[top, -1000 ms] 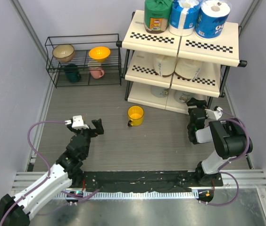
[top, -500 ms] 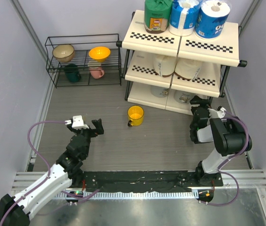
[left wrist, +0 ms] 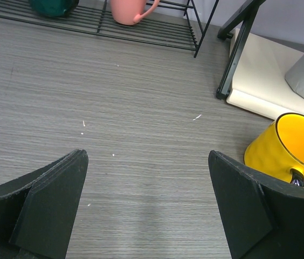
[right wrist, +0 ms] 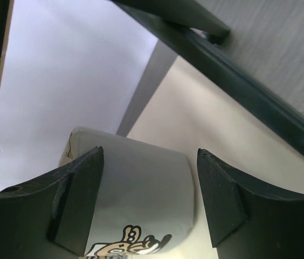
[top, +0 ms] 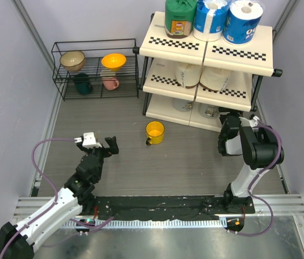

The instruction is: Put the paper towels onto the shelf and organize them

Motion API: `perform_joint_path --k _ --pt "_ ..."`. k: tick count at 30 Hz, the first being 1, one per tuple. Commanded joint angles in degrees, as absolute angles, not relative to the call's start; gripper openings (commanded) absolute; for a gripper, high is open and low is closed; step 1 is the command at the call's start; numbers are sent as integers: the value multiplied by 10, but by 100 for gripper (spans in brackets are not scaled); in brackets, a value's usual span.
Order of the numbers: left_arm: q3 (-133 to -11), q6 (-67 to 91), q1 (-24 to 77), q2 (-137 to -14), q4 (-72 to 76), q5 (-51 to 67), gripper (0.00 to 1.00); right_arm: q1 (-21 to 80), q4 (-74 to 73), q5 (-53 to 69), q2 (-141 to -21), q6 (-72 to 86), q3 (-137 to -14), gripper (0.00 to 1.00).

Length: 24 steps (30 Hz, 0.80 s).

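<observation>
**All seven rolls on the shelf, right hand at the bottom tier**

So the shelf (top: 233, 63) has all seven rolls. The top tier has the green roll (top: 180, 17) at the left end and two blue-and-white rolls (top: 210, 19) (top: 242, 20) beside it. The middle tier has two cream rolls (top: 188, 74) (top: 215, 78), and the bottom tier has two grey-white rolls (top: 183, 104) (top: 210, 110).

The right hand (top: 228, 116) is at the right end of the shelf's bottom tier. Its fingers are spread apart, and its wrist view shows a grey-white roll between them. Can't tell if they touch it.

The left hand (top: 101, 143) is well out in front-left of the shelf, fingers wide apart over bare surface (left wrist: 141, 108), holding nothing.

A yellow cup (top: 154, 132) lies just in front of the shelf, and a wire rack (top: 95, 67) stands to the shelf's left.
</observation>
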<state>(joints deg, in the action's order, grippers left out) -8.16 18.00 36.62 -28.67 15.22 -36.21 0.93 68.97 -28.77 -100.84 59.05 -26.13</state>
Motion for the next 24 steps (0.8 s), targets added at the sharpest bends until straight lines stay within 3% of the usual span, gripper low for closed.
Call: perform_joint_path --k 1,24 --pt "-85 184 363 -287 177 -366 100 7 700 -251 -1024 584 -304 75" --pt "-84 184 363 -287 178 -367 100 7 725 -158 -1065 582 -314 76"
